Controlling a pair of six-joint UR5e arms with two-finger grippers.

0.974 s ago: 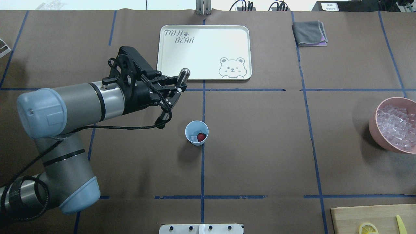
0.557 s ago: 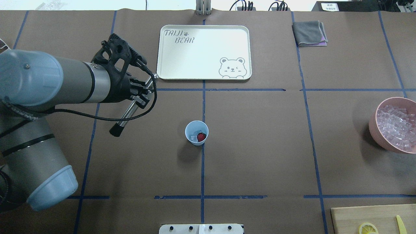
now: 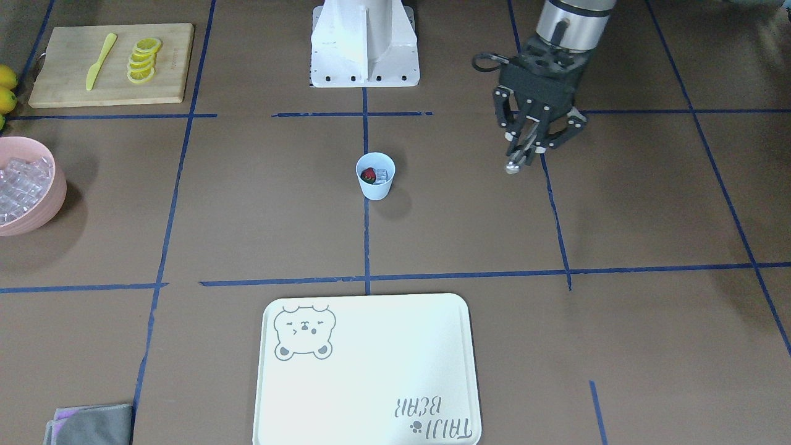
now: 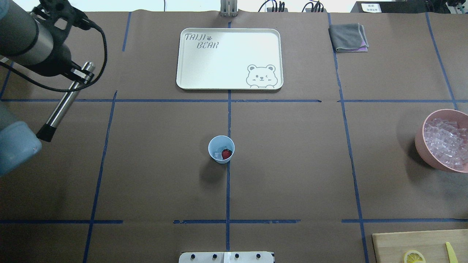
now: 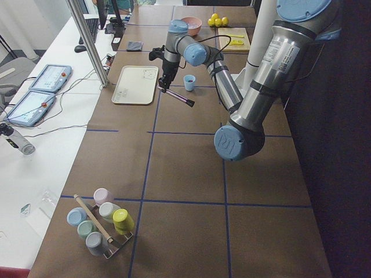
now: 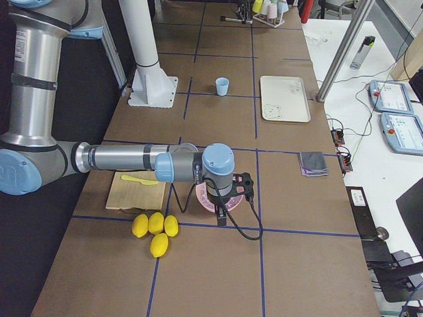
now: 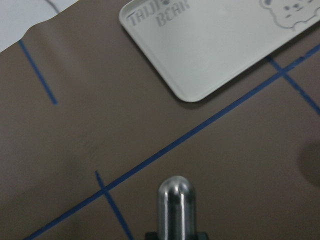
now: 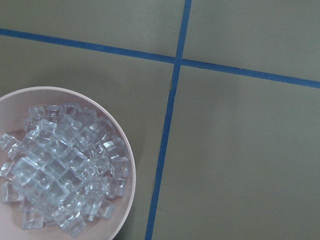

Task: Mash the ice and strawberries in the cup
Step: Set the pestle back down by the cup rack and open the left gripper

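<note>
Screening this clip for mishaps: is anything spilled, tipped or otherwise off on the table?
Nothing stands out. The cup stands upright with the strawberry and ice inside, nothing spilled around it. The left gripper holds the muddler tilted, well away from the cup.

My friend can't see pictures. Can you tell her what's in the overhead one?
A small blue cup holding a red strawberry and ice stands mid-table, while the left gripper, far off at the upper left, grips a slanted metal masher. A white bear tray lies beyond the cup.
</note>
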